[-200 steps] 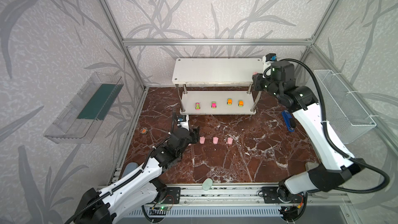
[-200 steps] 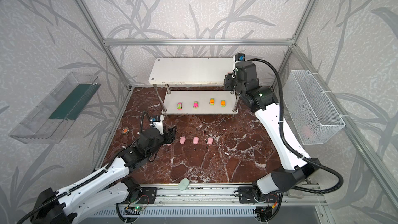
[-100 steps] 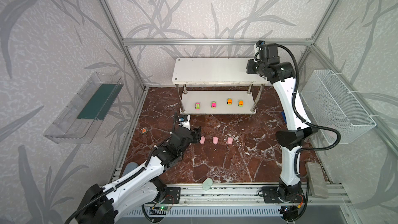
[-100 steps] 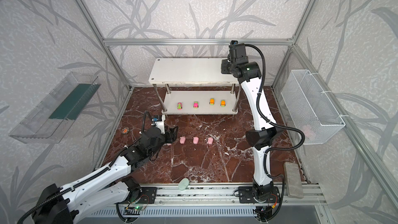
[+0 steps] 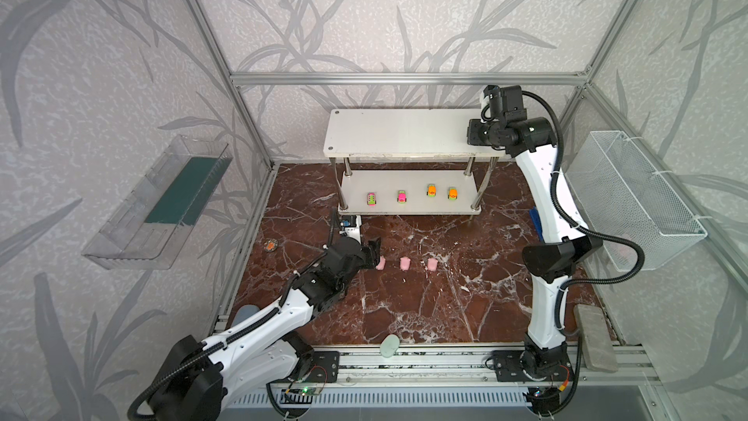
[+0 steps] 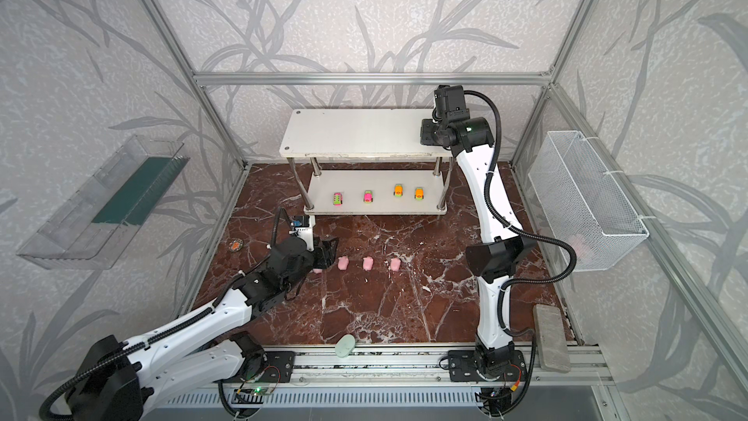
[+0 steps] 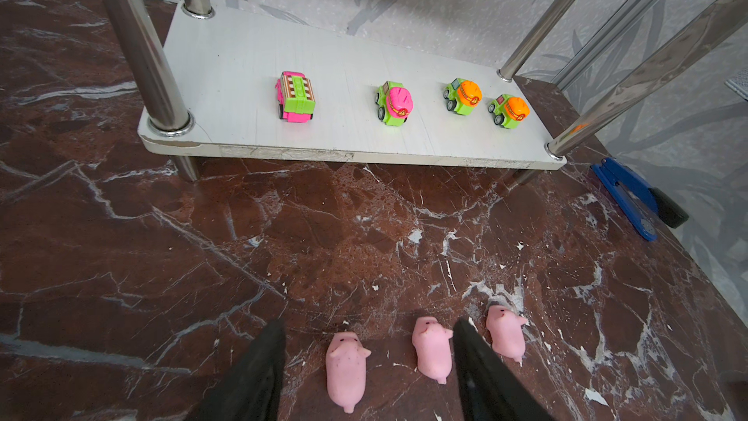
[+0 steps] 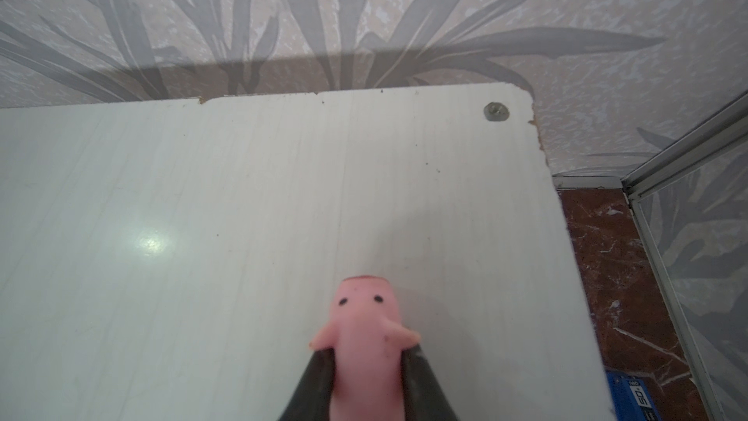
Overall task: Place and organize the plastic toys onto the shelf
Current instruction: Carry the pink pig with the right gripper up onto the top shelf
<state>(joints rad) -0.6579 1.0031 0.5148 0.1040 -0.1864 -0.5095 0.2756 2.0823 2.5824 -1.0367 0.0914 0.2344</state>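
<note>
Both top views look down from high up front, sharing my whole floor (image 5: pixel 404 309), with the shelf (image 5: pixel 404 131) at upper centre. My left wrist camera sits low and close, facing the lower board (image 7: pixel 324 54); my right wrist camera looks closely down onto the top board (image 8: pixel 202 216).

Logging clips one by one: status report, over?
Right gripper shut on pig, over shelf's top board. Left gripper open, low by floor pigs. Four cars on lower board. Nothing in the way.

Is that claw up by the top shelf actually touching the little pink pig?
Touching. In the right wrist view, the right claw has its two black fingers pressed against both sides of the pig, with no gap showing.
</note>
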